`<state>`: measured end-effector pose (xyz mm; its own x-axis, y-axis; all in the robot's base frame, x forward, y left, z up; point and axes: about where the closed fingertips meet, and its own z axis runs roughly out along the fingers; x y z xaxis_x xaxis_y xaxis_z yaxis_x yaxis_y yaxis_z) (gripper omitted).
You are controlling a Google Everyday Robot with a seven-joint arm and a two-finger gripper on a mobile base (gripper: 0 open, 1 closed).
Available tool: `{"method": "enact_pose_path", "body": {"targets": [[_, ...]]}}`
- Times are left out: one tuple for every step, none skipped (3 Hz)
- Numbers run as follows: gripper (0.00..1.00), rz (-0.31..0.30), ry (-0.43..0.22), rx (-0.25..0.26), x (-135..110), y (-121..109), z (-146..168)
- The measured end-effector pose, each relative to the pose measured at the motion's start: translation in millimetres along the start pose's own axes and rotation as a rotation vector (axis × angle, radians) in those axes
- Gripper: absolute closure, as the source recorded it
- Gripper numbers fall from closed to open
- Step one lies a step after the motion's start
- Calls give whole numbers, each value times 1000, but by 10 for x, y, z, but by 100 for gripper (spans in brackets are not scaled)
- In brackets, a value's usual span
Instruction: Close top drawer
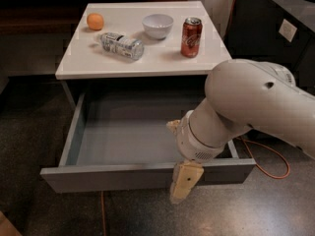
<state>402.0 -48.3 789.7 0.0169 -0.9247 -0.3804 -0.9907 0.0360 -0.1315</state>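
White robot arm [256, 100] fills the right side, its bulky elbow over the right half of the open drawer and the wrist angled down toward the drawer front. Top drawer [123, 139] stands open, drawn well out from under the surface toward the camera. Its inside is plain grey with nothing in it, and its flat grey front runs across the lower part of the view. White surface [147, 63] sits above and behind the drawer, carrying four items. Dark speckled floor [275, 210] lies all around, with an orange cable [268, 162] looping over it at right, beside the drawer's right front corner. The tool [183, 187], beige, hangs from the wrist against the drawer front, right of its middle, its tip below the front's top edge. Contact with the front cannot be confirmed, and the tool is open, not clenched. On the surface, a clear plastic bottle [122, 45] lies on its side left of centre. A red soda can [191, 37] stands upright to the right, a white bowl [158, 25] sits between and behind them, and an orange [95, 21] is at the back left corner.
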Motion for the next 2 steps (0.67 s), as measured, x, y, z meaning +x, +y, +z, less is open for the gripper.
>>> {"method": "enact_pose_path", "body": {"targets": [[0, 0, 0, 0, 0, 0, 0], [18, -32, 1, -51, -58, 79, 228]]}}
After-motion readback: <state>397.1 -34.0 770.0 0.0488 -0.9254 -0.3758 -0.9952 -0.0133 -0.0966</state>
